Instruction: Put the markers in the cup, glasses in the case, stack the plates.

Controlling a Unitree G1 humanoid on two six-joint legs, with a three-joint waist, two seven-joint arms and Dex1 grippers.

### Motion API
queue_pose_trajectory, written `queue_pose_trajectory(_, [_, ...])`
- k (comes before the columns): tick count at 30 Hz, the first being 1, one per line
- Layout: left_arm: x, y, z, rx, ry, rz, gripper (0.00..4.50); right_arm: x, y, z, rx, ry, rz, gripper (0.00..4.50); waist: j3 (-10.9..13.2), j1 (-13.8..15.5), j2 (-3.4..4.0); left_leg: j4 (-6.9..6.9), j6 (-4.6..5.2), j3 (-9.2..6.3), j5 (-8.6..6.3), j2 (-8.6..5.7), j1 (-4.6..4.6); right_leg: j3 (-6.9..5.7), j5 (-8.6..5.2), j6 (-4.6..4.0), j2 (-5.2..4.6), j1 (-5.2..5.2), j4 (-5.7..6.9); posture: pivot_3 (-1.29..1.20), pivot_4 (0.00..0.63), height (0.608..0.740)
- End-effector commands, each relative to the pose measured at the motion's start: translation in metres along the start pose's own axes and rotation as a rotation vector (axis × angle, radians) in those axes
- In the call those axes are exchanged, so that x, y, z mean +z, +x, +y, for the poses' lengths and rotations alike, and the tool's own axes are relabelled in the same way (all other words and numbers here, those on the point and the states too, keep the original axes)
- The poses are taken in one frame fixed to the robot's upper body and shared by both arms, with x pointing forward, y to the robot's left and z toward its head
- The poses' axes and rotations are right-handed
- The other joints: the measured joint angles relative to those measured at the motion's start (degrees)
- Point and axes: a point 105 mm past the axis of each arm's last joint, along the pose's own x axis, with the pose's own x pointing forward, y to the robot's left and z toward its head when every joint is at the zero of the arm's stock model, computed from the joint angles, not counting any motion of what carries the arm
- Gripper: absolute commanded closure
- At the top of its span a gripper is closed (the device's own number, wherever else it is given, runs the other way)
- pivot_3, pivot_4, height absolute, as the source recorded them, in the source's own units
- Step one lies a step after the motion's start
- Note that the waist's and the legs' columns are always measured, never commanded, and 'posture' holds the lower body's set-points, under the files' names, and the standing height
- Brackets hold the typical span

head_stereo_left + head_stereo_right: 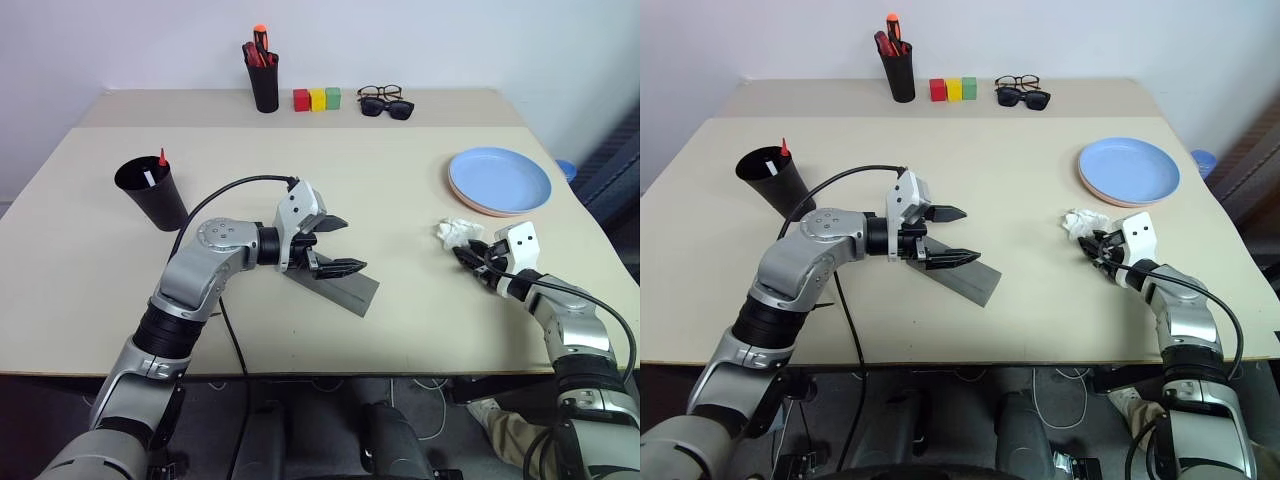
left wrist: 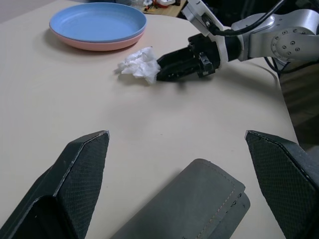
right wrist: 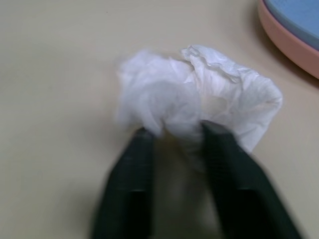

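The black cup [image 1: 152,192] stands at the left with the red marker [image 1: 162,158] and the white marker [image 1: 148,177] inside it. The grey case [image 1: 343,287] lies with its flap down at the table's middle. My left gripper [image 1: 353,244] hovers open just above it, fingers [image 2: 79,169] wide apart. The light blue plate [image 1: 500,176] rests on the pink plate [image 1: 480,208] at the right. The glasses lie at the back of the table. My right gripper [image 3: 174,132] is closing on a crumpled white tissue [image 1: 456,232] lying on the table in front of the plates.
At the back stand a black pen holder [image 1: 264,82] with red-orange pens, three coloured blocks [image 1: 317,99], thick-framed spectacles [image 1: 379,92] and sunglasses [image 1: 388,109]. A black cable [image 1: 235,185] loops over my left arm. The table's front edge is close below both hands.
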Motion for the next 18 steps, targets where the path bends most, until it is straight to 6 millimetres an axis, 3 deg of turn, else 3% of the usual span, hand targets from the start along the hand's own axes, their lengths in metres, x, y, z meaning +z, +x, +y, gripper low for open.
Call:
queue_pose_trajectory(1, [0.011, -0.001, -0.001, -0.001, 0.036, -0.025, 0.00, 0.033, 0.005, -0.005, -0.034, -0.016, -0.136, 4.40, 0.0, -0.1, 0.00, 0.00, 0.00, 0.00, 0.00, 0.00, 0.00, 0.00, 0.00, 0.00, 0.00, 0.00, 0.00, 0.00, 0.150, 0.740])
queue_pose_trajectory(6, [0.011, -0.002, -0.001, 0.009, 0.034, -0.026, 0.00, 0.073, 0.013, -0.011, -0.057, -0.027, -0.265, 4.40, 0.0, 0.0, 0.01, -0.01, 0.00, 0.00, 0.00, 0.00, 0.00, 0.00, 0.00, 0.00, 0.00, -0.02, 0.00, 0.00, 0.150, 0.740])
queue_pose_trajectory(11, [0.007, -0.005, 0.003, 0.054, 0.029, -0.033, 0.00, 0.116, 0.025, -0.041, -0.172, -0.109, -0.325, 4.40, 0.0, -0.2, 0.01, 0.00, 0.00, 0.02, 0.00, 0.00, -0.01, 0.01, 0.01, 0.00, 0.00, -0.02, -0.02, 0.00, 0.150, 0.740])
queue_pose_trajectory(17, [0.003, -0.011, 0.007, 0.125, 0.018, -0.042, 0.00, 0.133, 0.027, -0.074, -0.338, -0.184, -0.267, 4.40, 0.0, 0.0, -0.02, -0.16, 0.00, 0.02, 0.00, -0.01, -0.05, 0.01, -0.01, 0.01, 0.00, -0.07, -0.10, 0.00, 0.150, 0.740])
queue_pose_trajectory(18, [0.003, -0.013, 0.007, 0.138, 0.013, -0.046, 0.00, 0.131, 0.027, -0.078, -0.353, -0.186, -0.242, 4.17, 0.0, -0.1, -0.02, -0.16, 0.00, 0.02, 0.00, -0.01, -0.05, 0.01, -0.01, 0.01, 0.00, -0.07, -0.11, 0.00, 0.150, 0.740])
